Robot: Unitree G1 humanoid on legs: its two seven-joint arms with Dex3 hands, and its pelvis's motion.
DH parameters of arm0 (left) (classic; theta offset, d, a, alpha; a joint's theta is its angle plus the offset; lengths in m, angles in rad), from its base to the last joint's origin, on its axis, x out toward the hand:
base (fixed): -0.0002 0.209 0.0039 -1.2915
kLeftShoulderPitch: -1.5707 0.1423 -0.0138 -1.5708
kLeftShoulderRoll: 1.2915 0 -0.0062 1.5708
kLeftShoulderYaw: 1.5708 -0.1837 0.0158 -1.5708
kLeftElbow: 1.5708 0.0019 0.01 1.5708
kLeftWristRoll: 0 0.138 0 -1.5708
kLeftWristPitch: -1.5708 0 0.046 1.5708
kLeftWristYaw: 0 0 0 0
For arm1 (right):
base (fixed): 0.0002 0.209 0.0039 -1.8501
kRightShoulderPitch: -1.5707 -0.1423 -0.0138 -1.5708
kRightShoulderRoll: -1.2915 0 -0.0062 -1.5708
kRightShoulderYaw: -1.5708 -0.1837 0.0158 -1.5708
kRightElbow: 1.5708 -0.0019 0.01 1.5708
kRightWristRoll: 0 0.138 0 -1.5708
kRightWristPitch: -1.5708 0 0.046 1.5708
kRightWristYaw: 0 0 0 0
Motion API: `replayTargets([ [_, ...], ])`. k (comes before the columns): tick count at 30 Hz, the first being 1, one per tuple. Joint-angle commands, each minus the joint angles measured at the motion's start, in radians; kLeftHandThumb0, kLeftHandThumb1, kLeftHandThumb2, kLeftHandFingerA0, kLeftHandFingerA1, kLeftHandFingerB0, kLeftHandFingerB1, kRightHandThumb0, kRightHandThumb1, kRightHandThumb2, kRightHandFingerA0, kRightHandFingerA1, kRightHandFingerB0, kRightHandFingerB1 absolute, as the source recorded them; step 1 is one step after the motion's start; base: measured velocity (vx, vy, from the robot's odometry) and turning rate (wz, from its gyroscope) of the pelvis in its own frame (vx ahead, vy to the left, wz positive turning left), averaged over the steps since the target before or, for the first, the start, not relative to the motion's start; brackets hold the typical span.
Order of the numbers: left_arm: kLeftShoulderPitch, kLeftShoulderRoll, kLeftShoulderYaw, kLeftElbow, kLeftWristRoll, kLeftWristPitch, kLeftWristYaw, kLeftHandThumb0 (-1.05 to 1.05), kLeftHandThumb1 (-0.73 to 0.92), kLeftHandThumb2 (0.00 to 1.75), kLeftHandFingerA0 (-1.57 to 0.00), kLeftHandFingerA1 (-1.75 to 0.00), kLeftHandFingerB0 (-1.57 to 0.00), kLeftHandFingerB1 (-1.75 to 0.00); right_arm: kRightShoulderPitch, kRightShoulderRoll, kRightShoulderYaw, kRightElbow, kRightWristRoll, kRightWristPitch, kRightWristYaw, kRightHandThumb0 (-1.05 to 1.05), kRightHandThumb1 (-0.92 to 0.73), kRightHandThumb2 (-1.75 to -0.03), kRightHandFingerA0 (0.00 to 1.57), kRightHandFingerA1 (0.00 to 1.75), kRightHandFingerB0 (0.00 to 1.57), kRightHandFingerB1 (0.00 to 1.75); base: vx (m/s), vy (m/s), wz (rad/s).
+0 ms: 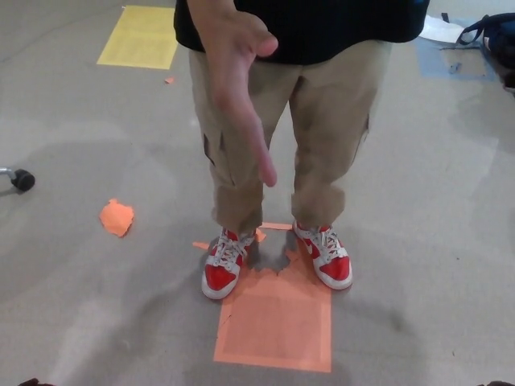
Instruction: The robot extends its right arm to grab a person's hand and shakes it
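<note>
Person's hand (237, 76) is reaching forward, palm open and fingers pointing down, in front of khaki cargo trousers (282, 129). Red-and-white sneakers (278, 261) are standing at the far edge of an orange floor square (273, 322). Neither robot hand is showing, so whether their fingers are spread is impossible to tell.

Person's torso (322, 24) cut off above waist by top edge; arm above person's hand (233, 72) cut likewise. Fingertips blurred. Dark slivers at bottom corners too small to identify. Caster (20, 178) clipped at left edge, dark bag (492, 32) at right edge.
</note>
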State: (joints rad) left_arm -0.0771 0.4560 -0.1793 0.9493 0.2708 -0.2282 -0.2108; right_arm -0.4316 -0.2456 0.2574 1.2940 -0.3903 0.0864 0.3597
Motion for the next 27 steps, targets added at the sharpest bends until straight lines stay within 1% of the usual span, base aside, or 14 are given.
replayTargets([
  [1,-0.004,0.011,-0.005,0.019,0.017,-0.018,0.021,-0.33,0.62,1.12,-0.01,-0.47,0.00,-0.47,-0.004,-0.014,0.002,0.014,0.006,-0.002,0.025,-0.84,-0.85,-1.19,0.01,0.27,0.05,0.18,0.00,0.000,0.00],
  [3,-0.005,0.012,-0.006,0.021,0.017,-0.017,0.020,-0.33,0.63,1.12,-0.01,-0.47,0.00,-0.47,-0.005,-0.014,-0.005,0.017,0.015,0.003,0.031,-0.86,-0.85,-1.19,0.03,0.30,0.08,0.18,0.00,0.000,0.00],
  [4,-0.004,0.009,-0.001,0.021,0.010,-0.016,0.021,-0.32,0.62,1.12,-0.02,-0.47,-0.01,-0.47,-0.006,-0.014,-0.007,0.019,0.017,0.008,0.030,-0.83,-0.81,-1.13,0.04,0.25,0.00,0.18,0.00,0.000,0.00],
  [6,-0.006,0.010,-0.004,0.024,0.014,-0.017,0.026,-0.32,0.62,1.12,-0.02,-0.47,-0.01,-0.47,-0.011,-0.013,-0.007,0.018,0.018,0.020,0.038,-0.81,-0.81,-1.19,0.00,0.26,0.04,0.19,0.00,0.000,0.00],
  [7,-0.005,0.010,-0.006,0.018,0.017,-0.010,0.028,-0.58,0.86,0.66,-0.25,-0.35,-0.15,-0.30,-0.011,-0.013,-0.006,0.018,0.017,0.020,0.040,-0.83,-0.82,-1.19,0.00,0.25,0.02,0.18,0.00,0.000,0.00],
  [12,-0.016,0.009,-0.001,0.022,0.008,-0.010,0.019,-0.59,0.86,0.65,-0.24,-0.35,-0.14,-0.30,-0.019,-0.015,0.004,0.016,0.009,0.004,0.041,-0.81,-0.85,-1.20,0.00,0.26,0.04,0.19,0.00,0.000,0.00],
  [13,-0.016,0.011,0.003,0.021,0.001,-0.015,0.011,-0.32,0.63,1.12,-0.01,-0.47,0.00,-0.47,-0.020,-0.013,-0.010,0.015,0.024,0.006,0.047,-0.80,-0.82,-1.12,0.05,0.29,0.00,0.19,0.00,0.000,0.00],
  [14,-0.017,0.012,0.003,0.020,0.001,-0.013,0.011,-0.57,0.86,0.65,-0.24,-0.35,-0.14,-0.29,-0.021,-0.013,-0.015,0.014,0.028,0.005,0.050,-0.79,-0.92,-0.81,0.01,0.27,0.02,0.19,0.00,0.000,0.00],
  [15,-0.019,0.013,0.000,0.021,0.007,-0.009,0.015,-0.32,0.63,1.12,-0.01,-0.47,0.00,-0.47,-0.022,-0.013,-0.011,0.014,0.024,0.008,0.051,-0.82,-0.81,-1.09,0.08,0.29,0.00,0.18,0.00,0.000,0.00],
  [17,-0.021,0.014,-0.005,0.021,0.012,0.001,0.011,-0.32,0.64,1.12,-0.01,-0.46,0.00,-0.46,-0.024,-0.011,-0.012,0.014,0.022,0.021,0.045,-0.82,-0.83,-1.18,0.00,0.30,0.04,0.20,0.00,0.000,0.00],
  [20,-0.025,0.011,-0.003,0.022,0.009,0.004,0.010,-0.31,0.64,1.12,-0.02,-0.47,-0.01,-0.47,-0.030,-0.011,0.000,0.017,0.009,0.028,0.043,-0.83,-0.85,-1.19,0.00,0.25,0.05,0.19,0.00,0.000,0.00],
  [21,-0.027,0.013,-0.007,0.025,0.016,0.001,0.016,-0.56,0.86,0.66,-0.24,-0.35,-0.15,-0.30,-0.031,-0.011,0.002,0.018,0.007,0.030,0.044,-0.85,-0.87,-1.19,0.02,0.25,0.08,0.20,0.00,0.000,0.00],
  [24,-0.031,0.016,-0.015,0.029,0.024,-0.004,0.024,-0.58,0.86,0.65,-0.25,-0.35,-0.14,-0.29,-0.031,-0.011,0.004,0.020,0.007,0.029,0.038,-0.85,-0.84,-1.17,0.05,0.36,0.10,0.24,0.00,0.000,0.00],
  [27,-0.032,0.012,-0.012,0.028,0.016,-0.015,0.022,-0.56,0.86,0.65,-0.26,-0.36,-0.14,-0.30,-0.032,-0.017,0.005,0.019,0.008,0.025,0.046,-0.88,-0.86,-1.18,0.04,0.32,0.12,0.20,0.00,0.000,0.00],
])
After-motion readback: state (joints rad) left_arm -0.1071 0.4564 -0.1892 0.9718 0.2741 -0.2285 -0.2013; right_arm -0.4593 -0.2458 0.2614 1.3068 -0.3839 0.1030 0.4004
